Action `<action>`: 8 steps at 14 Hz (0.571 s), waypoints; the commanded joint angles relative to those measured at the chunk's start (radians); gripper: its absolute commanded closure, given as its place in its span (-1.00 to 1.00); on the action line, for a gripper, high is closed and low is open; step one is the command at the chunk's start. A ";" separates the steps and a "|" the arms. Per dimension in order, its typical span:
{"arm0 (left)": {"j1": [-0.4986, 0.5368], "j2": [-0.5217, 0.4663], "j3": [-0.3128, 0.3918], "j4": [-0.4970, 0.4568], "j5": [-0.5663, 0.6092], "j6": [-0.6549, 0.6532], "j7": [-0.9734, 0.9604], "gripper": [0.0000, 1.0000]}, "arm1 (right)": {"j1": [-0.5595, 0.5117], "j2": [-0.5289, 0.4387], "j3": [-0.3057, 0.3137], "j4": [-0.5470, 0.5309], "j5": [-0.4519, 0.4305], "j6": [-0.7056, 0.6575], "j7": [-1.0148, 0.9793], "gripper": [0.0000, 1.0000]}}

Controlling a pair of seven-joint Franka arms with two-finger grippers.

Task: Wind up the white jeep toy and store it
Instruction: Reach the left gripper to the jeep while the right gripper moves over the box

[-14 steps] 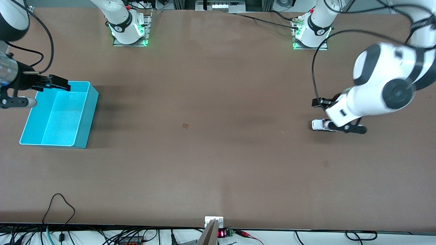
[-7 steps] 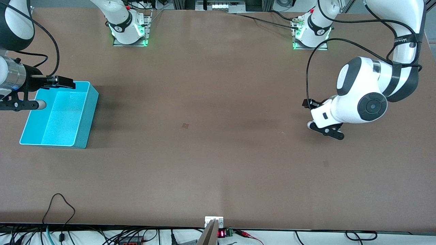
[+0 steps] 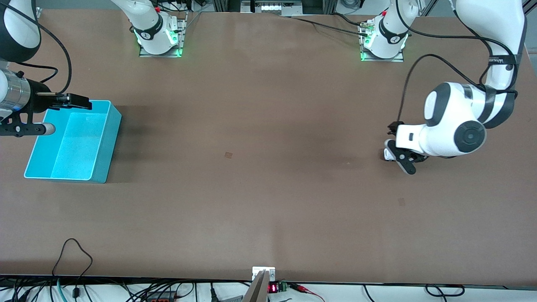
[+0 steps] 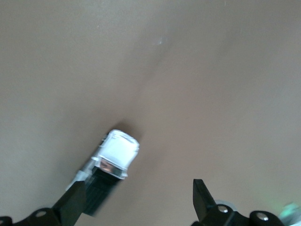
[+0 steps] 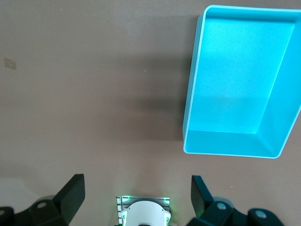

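Note:
The white jeep toy (image 3: pixel 388 154) sits on the brown table toward the left arm's end, mostly hidden under the left hand in the front view. In the left wrist view the jeep (image 4: pixel 115 154) shows its white nose and black roof panel. It lies just inside one finger (image 4: pixel 71 205), off centre between the spread jaws. My left gripper (image 3: pixel 399 147) (image 4: pixel 138 189) is open, well above the jeep, not closed on it. My right gripper (image 3: pixel 63 115) (image 5: pixel 136 184) is open and empty over the cyan bin's (image 3: pixel 111 140) (image 5: pixel 192 89) edge. The bin holds nothing.
The right arm's base (image 5: pixel 143 214) with green lights shows between the right fingers. Both bases (image 3: pixel 159 40) (image 3: pixel 382 42) stand along the table edge farthest from the front camera. Cables hang off the table edge nearest the front camera.
The left hand has swung and turned over the jeep, its fingers now set at a new angle above it. The right gripper has shifted slightly over the bin's edge.

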 commanded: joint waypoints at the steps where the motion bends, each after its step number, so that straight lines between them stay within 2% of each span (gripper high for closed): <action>1: 0.022 0.000 -0.008 -0.055 0.023 0.122 0.271 -1.00 | -0.008 -0.002 0.000 0.001 0.008 -0.033 -0.002 -1.00; 4: 0.035 0.009 -0.008 -0.090 0.024 0.181 0.464 -1.00 | -0.022 -0.002 -0.003 -0.026 0.002 -0.074 0.010 -1.00; 8: 0.067 0.017 -0.008 -0.092 0.049 0.184 0.561 -1.00 | -0.029 0.013 -0.003 -0.023 -0.003 -0.073 0.009 -1.00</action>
